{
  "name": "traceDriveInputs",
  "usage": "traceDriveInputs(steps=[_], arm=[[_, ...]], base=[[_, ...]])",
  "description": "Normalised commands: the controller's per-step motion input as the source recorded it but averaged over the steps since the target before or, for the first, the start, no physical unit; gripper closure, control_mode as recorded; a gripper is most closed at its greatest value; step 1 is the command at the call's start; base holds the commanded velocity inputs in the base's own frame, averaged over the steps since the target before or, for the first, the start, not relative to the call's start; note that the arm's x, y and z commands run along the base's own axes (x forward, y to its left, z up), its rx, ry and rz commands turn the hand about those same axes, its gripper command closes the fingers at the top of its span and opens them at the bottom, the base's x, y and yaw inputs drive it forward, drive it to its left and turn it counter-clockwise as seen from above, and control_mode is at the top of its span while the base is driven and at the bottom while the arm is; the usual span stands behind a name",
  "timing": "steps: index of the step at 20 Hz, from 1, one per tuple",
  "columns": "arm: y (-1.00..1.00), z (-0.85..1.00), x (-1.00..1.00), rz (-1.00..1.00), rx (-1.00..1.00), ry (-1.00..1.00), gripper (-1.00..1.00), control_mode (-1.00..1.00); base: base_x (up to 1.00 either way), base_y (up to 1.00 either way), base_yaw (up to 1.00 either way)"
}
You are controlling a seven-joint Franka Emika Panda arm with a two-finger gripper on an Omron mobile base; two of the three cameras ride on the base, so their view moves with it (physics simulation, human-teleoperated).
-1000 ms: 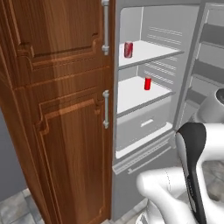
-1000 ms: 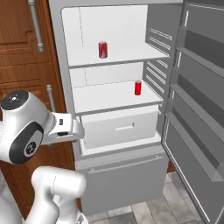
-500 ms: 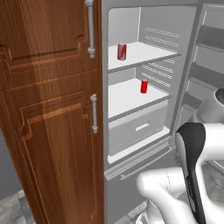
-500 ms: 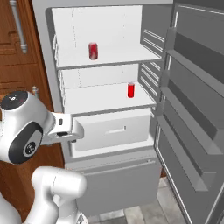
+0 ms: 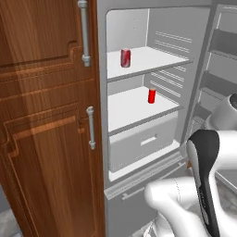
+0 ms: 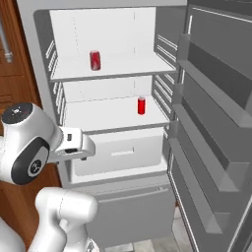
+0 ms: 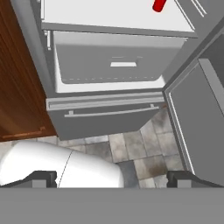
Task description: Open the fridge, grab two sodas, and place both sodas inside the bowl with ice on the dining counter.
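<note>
The fridge point(image 5: 134, 28) stands open, its door point(image 6: 216, 123) swung out to the right. One red soda point(image 5: 125, 58) stands on the upper white shelf and a second soda point(image 5: 152, 95) on the shelf below; both also show from the right, upper soda point(image 6: 95, 60) and lower soda point(image 6: 141, 106). In the hand view my gripper point(image 7: 111, 179) is open and empty, low in front of the fridge, with the lower soda point(image 7: 159, 5) far off at the top edge. The bowl and the dining counter are out of view.
A brown wooden cabinet point(image 5: 46, 115) with metal bar handles point(image 5: 84, 32) flanks the fridge on the left. A white drawer point(image 6: 120, 155) sits under the lower shelf, with the grey freezer front point(image 7: 105, 116) beneath it. Tiled floor point(image 7: 144, 153) lies before the fridge.
The whole picture has shifted left and the fridge looms larger, so the base has moved. The sodas stand where they were on their shelves. My gripper stays open.
</note>
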Motion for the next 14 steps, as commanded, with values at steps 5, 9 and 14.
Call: traceDriveInputs(steps=[5,9,14], arm=[[0.00,0.00,0.00,0.00,0.00,0.00,-1.00,1.00],[0.00,0.00,0.00,0.00,0.00,0.00,-1.00,1.00],[0.00,0.00,0.00,0.00,0.00,0.00,-1.00,1.00]], base=[[0.64,0.00,0.04],[0.52,-0.19,0.05],[0.30,-0.50,0.09]])
